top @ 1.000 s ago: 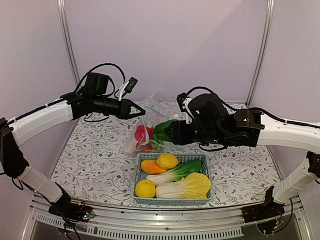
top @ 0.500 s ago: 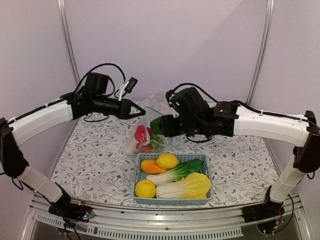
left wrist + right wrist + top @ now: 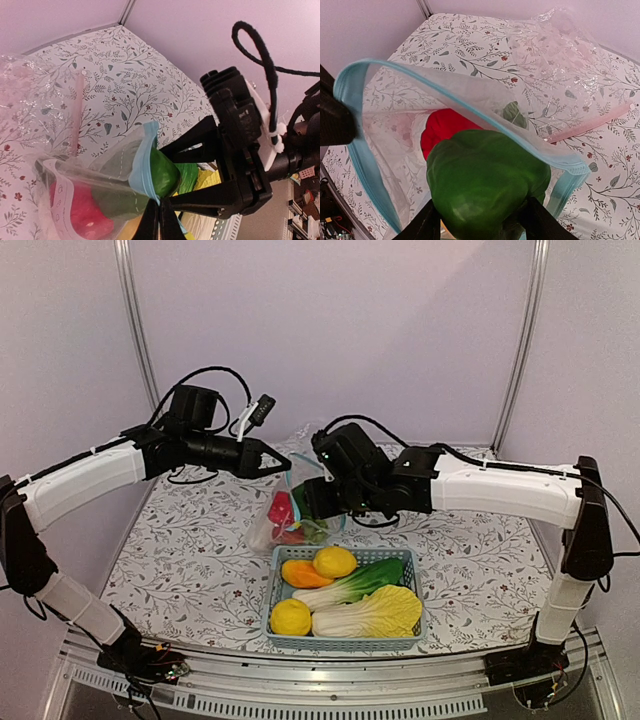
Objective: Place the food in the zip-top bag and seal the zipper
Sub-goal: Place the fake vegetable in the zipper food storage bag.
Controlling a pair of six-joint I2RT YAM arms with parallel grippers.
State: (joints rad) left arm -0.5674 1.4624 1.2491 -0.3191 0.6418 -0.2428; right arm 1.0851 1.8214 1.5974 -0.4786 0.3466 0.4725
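Note:
My left gripper [image 3: 283, 464] is shut on the teal zipper [image 3: 142, 165] of the clear zip-top bag [image 3: 270, 525] and holds its mouth up and open; its fingertips [image 3: 159, 215] pinch the strip. My right gripper [image 3: 305, 502] is part open around a glossy green pepper [image 3: 485, 185] and holds it in the bag's mouth, partly under the zipper [image 3: 470, 107]. The pepper also shows in the left wrist view [image 3: 162, 172]. A red fruit [image 3: 447, 130] and a green leaf [image 3: 514, 114] lie inside the bag.
The light-blue basket [image 3: 272, 585] stands just in front of the bag with two lemons [image 3: 335, 561], an orange piece [image 3: 303, 573], a white-green vegetable [image 3: 360, 582] and pale cabbage [image 3: 375, 612]. A second clear bag with a pink strip [image 3: 590, 122] lies behind.
My right arm has swung left with the green pepper, from beside the bag into its open mouth. My left gripper has stayed put, holding the zipper.

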